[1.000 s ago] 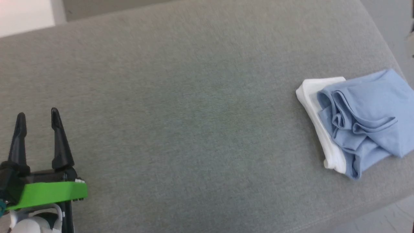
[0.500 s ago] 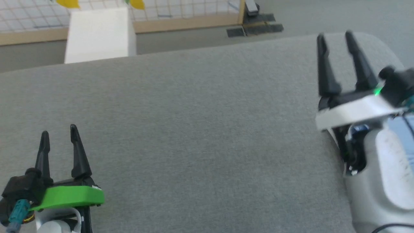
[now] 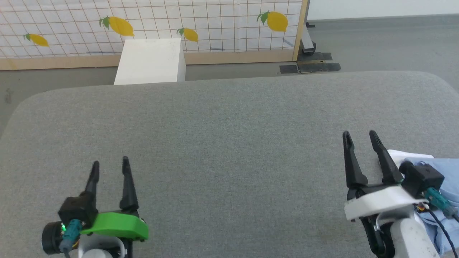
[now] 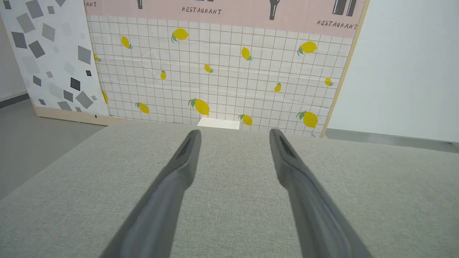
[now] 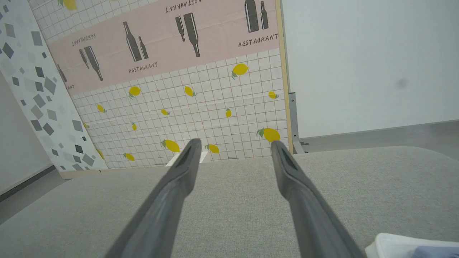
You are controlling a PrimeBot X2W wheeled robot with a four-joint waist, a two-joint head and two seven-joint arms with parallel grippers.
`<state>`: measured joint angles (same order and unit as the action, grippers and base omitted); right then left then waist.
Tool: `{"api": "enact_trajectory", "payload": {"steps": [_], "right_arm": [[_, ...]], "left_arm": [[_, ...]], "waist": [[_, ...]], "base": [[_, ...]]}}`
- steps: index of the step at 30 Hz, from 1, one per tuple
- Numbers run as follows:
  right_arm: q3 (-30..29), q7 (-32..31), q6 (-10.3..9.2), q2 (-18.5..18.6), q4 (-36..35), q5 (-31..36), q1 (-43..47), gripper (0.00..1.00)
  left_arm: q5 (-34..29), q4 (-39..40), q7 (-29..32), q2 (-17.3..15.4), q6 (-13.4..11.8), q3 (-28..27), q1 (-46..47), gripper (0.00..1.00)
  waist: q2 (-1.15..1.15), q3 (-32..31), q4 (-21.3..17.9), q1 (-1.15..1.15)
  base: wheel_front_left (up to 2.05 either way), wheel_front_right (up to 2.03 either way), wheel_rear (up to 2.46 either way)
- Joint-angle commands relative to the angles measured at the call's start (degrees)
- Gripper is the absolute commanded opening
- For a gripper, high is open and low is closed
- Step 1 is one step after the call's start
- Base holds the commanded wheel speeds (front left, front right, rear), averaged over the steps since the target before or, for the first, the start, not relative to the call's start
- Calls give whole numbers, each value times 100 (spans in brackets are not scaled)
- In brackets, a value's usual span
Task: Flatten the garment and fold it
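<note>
The shirt (image 3: 446,172) lies bunched at the right edge of the grey padded surface (image 3: 229,143), near its near right corner; the rim of a white bin faces the middle of the surface, with light blue cloth inside the bin; much of it is hidden by the right arm. The right wrist view shows the bin's white rim (image 5: 394,247) low beside one finger. The right gripper (image 3: 359,134) sits just left of the shirt, fingers apart and holding nothing, pointing to the far edge. The left gripper (image 3: 110,161) is well apart, near the near left corner, jaws likewise spread and empty. Beyond the far edge stand a white box (image 3: 150,61) and a lemon-printed panel (image 3: 215,21).
</note>
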<state>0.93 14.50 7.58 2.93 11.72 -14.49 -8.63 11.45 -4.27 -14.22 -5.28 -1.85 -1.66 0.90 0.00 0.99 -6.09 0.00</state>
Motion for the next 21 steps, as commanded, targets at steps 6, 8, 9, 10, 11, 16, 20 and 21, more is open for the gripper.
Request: {"api": "enact_trajectory", "payload": {"steps": [6,8,9,10,11,16,20,21], "right_arm": [[-44,49,-9,-4,28,-50,445,100],[-31,49,-9,-4,94,-61,516,100],[-26,49,-9,-4,112,-60,532,100],[-22,49,-9,-4,148,-36,552,100],[-21,49,-9,-4,164,-25,561,100],[17,49,-9,-5,228,-82,565,100],[15,13,0,1,218,-61,518,0],[13,14,0,1,220,-63,518,0]], "left_arm": [[-200,-367,-55,35,-28,192,-16,100],[-222,-486,-60,37,-19,233,-16,100],[-227,-525,-62,38,-34,231,-16,100],[-229,-559,-64,40,-44,231,-15,100],[-229,-581,-65,41,-46,234,-16,100],[-206,-660,-71,17,16,263,-14,100],[-206,-644,-11,12,-4,253,-1,0],[-205,-644,-12,12,-4,249,-1,0]], "waist": [[0,-41,11,0],[0,-53,1,0],[0,-58,-4,0],[0,-64,-10,0],[0,-68,-13,0],[0,-85,-44,0],[0,-86,-42,0],[0,-86,-43,0]], "base": [[0,0,0],[0,0,0],[0,0,0],[0,0,0],[0,0,0],[0,0,0],[0,0,0],[0,0,0]]}}
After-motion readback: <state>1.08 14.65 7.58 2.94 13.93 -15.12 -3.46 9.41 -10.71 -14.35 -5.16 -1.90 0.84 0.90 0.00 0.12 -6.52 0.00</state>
